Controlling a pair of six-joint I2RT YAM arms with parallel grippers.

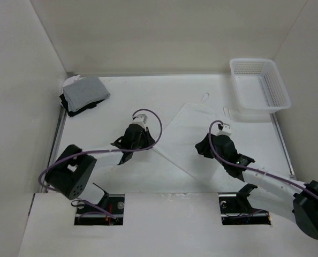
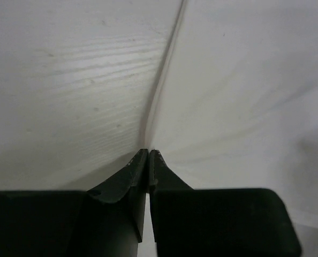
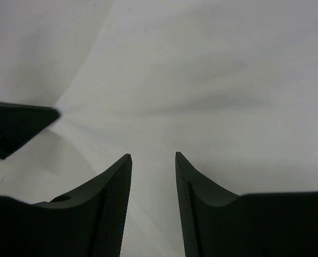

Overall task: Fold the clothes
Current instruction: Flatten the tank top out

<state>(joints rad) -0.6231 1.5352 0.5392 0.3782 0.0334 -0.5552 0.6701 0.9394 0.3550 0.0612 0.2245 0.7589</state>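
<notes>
**Left arm.** The left gripper [image 2: 148, 156] has its two fingers pressed together. The hem of the white garment [image 1: 187, 134] runs straight into the closed tips, so the grip sits on the garment's left edge, low against the table [image 1: 148, 91]. The top view shows the wrist pitched downward over that edge. The forearm runs back toward the near left to a bulky black elbow joint. A purple cable loops over the wrist.

**Right arm.** The right gripper [image 3: 153, 160] has its fingers spread, with a clear gap between the ribbed pads [image 3: 116, 203]. White fabric lies below the gap and nothing is held. The top view shows the wrist angled down over the near right part of the garment. The white forearm extends back to the near right, ending in a black elbow joint at the table's corner.

**Garment.** It lies flat at mid-table between the two grippers. A straight crease slants toward the near right. Two narrow loop straps [image 1: 204, 98] sit at its far edge.

**Surroundings.** A white mesh basket [image 1: 260, 80] stands at the far right. A folded grey-and-black pile [image 1: 84, 93] lies at the far left.
</notes>
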